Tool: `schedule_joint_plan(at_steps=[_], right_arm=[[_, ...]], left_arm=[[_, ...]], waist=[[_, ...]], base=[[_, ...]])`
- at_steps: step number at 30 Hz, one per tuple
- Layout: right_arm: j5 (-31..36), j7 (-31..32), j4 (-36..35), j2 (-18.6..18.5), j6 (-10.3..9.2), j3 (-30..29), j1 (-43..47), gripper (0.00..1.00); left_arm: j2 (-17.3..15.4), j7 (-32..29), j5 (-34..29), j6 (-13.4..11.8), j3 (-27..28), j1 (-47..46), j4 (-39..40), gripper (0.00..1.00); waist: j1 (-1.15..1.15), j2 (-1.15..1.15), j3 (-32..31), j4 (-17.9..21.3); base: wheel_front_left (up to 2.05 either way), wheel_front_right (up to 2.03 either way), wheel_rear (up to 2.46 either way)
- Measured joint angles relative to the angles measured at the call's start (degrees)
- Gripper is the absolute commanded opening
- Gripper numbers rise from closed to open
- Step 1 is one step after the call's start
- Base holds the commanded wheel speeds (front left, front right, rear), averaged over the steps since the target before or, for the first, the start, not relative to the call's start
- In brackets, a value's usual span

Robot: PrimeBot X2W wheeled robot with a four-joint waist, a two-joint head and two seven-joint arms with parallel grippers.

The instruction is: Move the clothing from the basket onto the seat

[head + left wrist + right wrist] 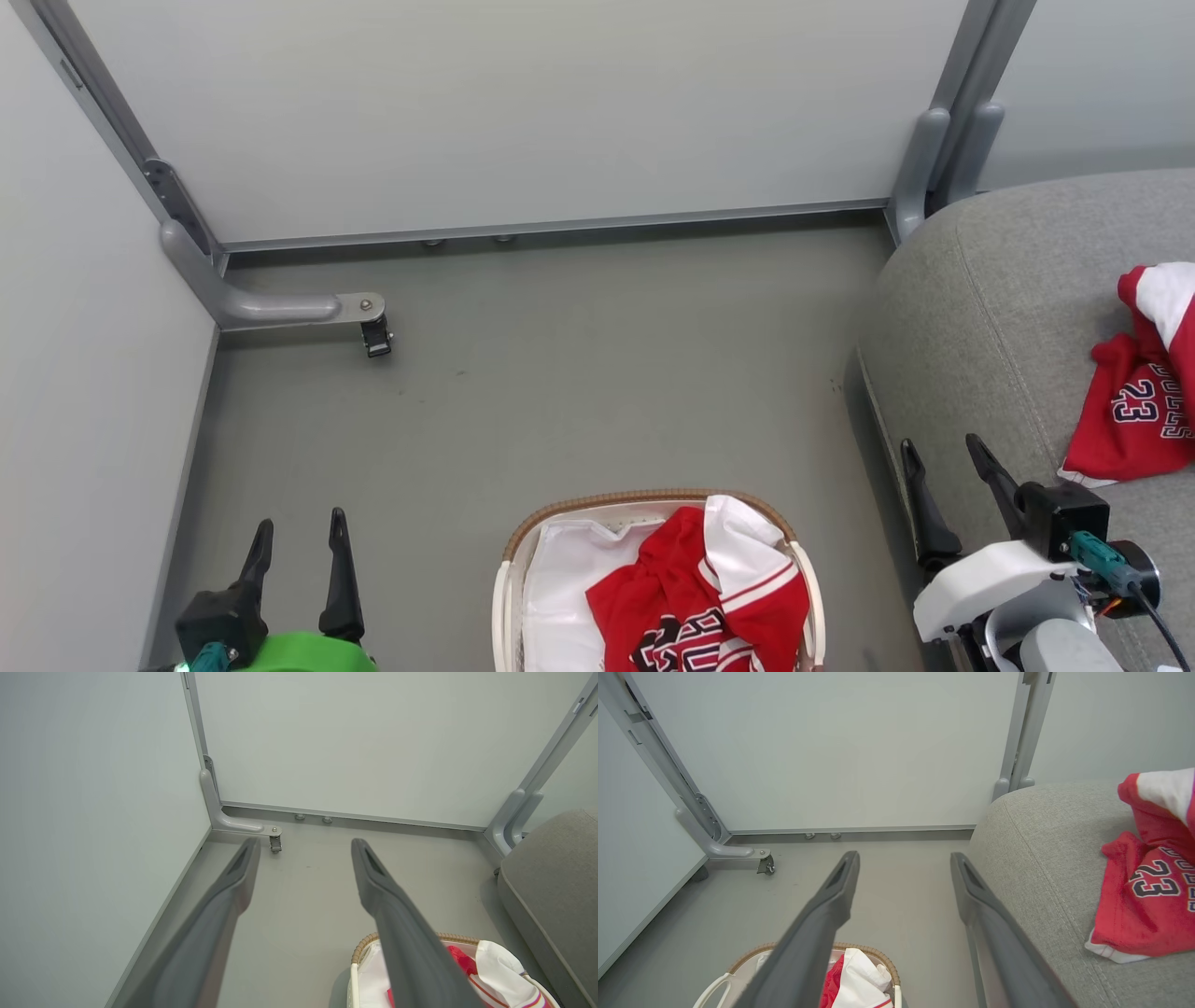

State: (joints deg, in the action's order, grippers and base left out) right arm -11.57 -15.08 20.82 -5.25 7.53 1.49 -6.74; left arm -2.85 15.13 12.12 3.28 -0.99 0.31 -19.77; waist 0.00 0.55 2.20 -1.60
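Observation:
A red and white jersey (709, 588) lies crumpled in the white basket (653, 502) with a brown rim, on the floor at the bottom centre. A second red jersey (1139, 401) printed 23 lies on the grey seat (990, 308) at the right. My left gripper (299, 532) stands open at the lower left, well left of the basket, holding nothing. Beside the seat's front edge my right gripper (943, 457) is open and empty, left of the jersey on the cushion. The wrist views show the basket's jersey (495, 966) (854, 980) and the seat's jersey (1148, 896).
Pale partition panels (523, 112) on grey metal frames close the space at the back and left. A caster foot (375, 336) of the frame juts onto the grey floor (597, 373). A thin white liner (569, 579) shows inside the basket.

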Motion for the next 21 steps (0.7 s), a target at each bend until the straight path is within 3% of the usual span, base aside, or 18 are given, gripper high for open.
schedule_joint_plan(at_steps=[11,21], right_arm=[[-0.04,0.0,0.35,-0.85,0.0,1.13,0.55,1.0],[-0.52,0.0,-4.15,-2.56,0.0,4.12,-4.97,1.0]], left_arm=[[0.0,0.0,-0.27,0.77,-2.7,1.02,-0.73,1.0],[0.02,0.0,2.29,1.54,-9.48,-5.89,-3.18,1.0]], waist=[[0.0,0.0,-0.45,0.44],[0.0,0.0,4.9,1.99]], base=[[0.0,0.0,0.0],[0.0,0.0,0.0]])
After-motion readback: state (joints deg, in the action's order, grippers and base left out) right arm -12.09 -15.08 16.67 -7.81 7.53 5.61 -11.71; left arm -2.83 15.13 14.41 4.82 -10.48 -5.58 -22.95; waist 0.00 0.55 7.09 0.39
